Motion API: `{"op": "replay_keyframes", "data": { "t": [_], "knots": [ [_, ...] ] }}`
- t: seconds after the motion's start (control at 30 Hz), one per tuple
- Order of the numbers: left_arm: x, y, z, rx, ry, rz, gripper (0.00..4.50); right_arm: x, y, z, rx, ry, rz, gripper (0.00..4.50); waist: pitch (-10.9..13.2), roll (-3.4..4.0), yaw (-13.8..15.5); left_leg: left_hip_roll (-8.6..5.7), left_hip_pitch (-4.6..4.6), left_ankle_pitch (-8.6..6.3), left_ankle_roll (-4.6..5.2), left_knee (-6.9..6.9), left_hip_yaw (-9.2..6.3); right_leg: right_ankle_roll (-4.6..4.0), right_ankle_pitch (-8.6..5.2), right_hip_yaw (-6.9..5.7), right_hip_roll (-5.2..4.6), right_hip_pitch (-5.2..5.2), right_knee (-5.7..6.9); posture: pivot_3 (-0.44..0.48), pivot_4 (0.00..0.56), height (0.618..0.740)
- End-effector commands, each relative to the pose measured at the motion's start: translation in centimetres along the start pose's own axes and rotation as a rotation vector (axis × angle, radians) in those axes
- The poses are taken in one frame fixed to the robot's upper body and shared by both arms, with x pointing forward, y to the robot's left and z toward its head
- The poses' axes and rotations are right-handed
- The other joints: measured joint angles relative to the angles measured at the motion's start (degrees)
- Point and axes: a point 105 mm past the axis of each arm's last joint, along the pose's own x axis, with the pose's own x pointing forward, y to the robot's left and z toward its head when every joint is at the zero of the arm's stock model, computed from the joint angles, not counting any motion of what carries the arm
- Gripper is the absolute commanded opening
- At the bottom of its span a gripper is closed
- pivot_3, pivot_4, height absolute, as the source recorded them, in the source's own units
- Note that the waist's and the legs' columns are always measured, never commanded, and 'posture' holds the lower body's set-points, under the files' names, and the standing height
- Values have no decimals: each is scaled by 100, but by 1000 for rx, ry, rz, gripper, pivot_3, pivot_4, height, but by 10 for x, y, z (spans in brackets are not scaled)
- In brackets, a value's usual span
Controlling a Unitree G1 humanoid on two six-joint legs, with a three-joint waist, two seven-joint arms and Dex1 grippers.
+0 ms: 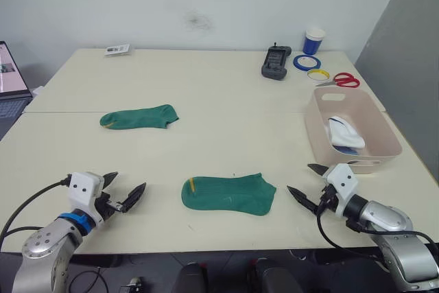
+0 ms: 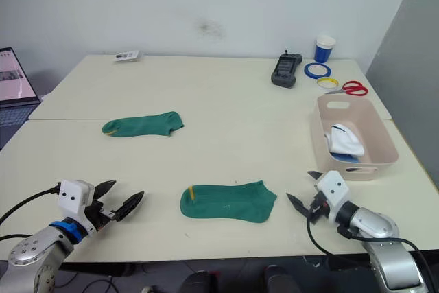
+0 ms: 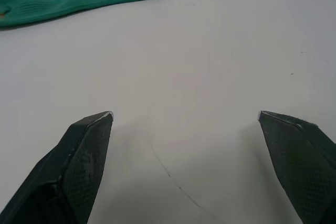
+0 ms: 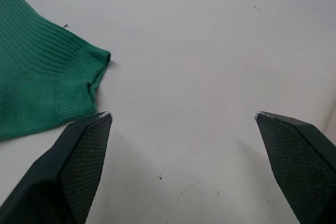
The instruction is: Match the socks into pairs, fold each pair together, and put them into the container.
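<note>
Socks of dark green lie flat on the tabletop: one [image 1: 228, 194] near the front edge between both grippers, another [image 1: 139, 116] toward the left edge. Left gripper [image 1: 127, 193] and right gripper [image 1: 307, 182] hover with fingers spread, empty. White and blue socks [image 1: 345, 134] sit in the pink container [image 1: 320, 135] near the right edge.

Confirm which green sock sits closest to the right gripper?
The near green sock, at the table's front edge, just beside the open right gripper. The far green sock lies farther back, on the robot's left.
</note>
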Motion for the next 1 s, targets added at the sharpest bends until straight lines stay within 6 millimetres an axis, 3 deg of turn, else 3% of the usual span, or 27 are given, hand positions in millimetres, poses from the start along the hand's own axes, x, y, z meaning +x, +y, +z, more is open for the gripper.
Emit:
{"op": "replay_keyframes", "data": {
  "t": [0.03, 0.17, 0.27, 0.33, 0.4, 0.53, 0.73, 0.83, 1.0],
  "knots": [
    [4, 13, 18, 63, -57, 65, 4479, 6, 3, 31, -37, -84, 43, 4488, 0, 0, -5, 0, 1, 0, 0, 0, 0, 0, 0, 0, 1, 0, 1, 0, 150, 740],
    [34, 11, 40, 123, -78, 17, 4479, 13, 7, 58, -67, -131, 108, 4488, 0, 0, 8, -4, -1, 0, 0, 0, -1, 0, 1, -8, 4, 1, 3, 0, 150, 740],
    [70, 12, 60, 188, -77, -10, 4479, 21, 7, 84, -111, -168, 135, 4488, 0, -2, 33, -13, -5, 1, -1, 1, 0, 0, 1, -10, 9, 1, 1, 0, 150, 740],
    [98, 19, 62, 180, -37, 9, 4479, 26, 6, 95, -107, -186, 134, 4488, -3, -7, 35, -18, -9, 1, -1, 3, 1, 2, 2, -12, 13, 1, -4, 0, 150, 740],
    [119, 24, 63, 161, -21, 35, 4479, 28, 6, 97, -101, -185, 126, 4488, -8, -15, 45, -21, -13, 1, -1, 2, 0, 2, 2, -18, 16, 4, -11, 0, 150, 740],
    [151, 21, 61, 182, 32, 29, 4479, 21, 7, 81, -96, -127, 118, 4488, -9, -17, 49, -24, -20, -1, 1, 1, 5, 2, 4, -16, 17, 2, -21, 0, 150, 740],
    [169, 19, 54, 215, 108, 23, 4479, 20, 2, 82, -83, -119, 91, 4488, -8, -18, 35, -27, -19, -1, 2, 0, 11, 5, 2, -22, 17, 0, -15, 0, 150, 740],
    [173, 18, 60, 233, 91, 16, 3922, 18, 0, 78, -91, -103, 78, 4500, -8, -18, 26, -26, -14, 1, 0, 1, 13, 5, 2, -24, 18, 1, -5, 0, 150, 740],
    [176, 19, 68, 228, 71, 27, 2290, 15, 2, 75, -80, -99, 65, 4500, -8, -19, 7, -25, -9, 4, -5, 5, 16, 5, 2, -20, 19, 1, 9, 0, 150, 740]
  ]
}}
